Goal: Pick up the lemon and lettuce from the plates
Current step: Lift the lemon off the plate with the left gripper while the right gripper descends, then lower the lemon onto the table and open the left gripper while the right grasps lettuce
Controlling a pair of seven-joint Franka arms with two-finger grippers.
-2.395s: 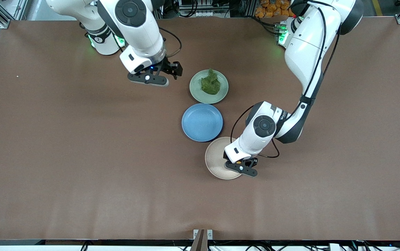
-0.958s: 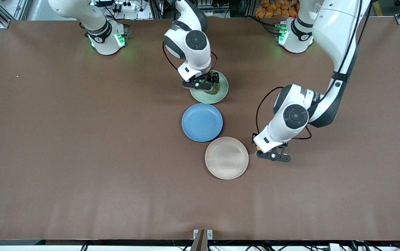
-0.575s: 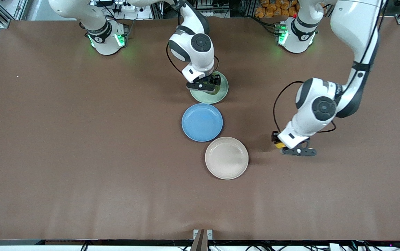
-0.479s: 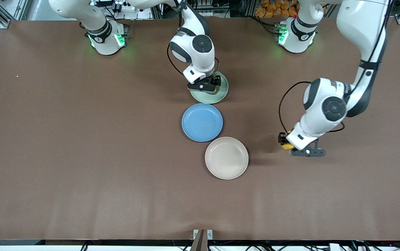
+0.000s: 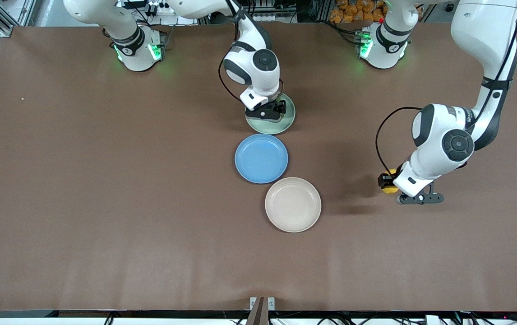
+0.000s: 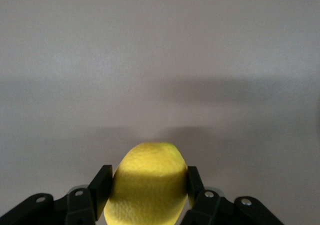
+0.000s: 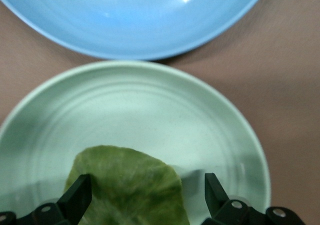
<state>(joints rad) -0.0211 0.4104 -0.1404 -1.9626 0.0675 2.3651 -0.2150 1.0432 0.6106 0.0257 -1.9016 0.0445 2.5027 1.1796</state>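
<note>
Though the right gripper (image 5: pixel 273 111) hides the lettuce (image 7: pixel 131 185) from the front, its wrist view shows the leaf on the pale green plate (image 5: pixel 285 122), between wide-open fingers (image 7: pixel 76 197). The left gripper (image 5: pixel 388 183) clamps the one lemon (image 6: pixel 146 187) over bare desk (image 5: pixel 105 203). Three plates: green, blue (image 5: pixel 261 158), beige (image 5: pixel 293 204).

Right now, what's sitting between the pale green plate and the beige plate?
In the front view, the blue plate lies between the pale green plate and the beige plate.
</note>
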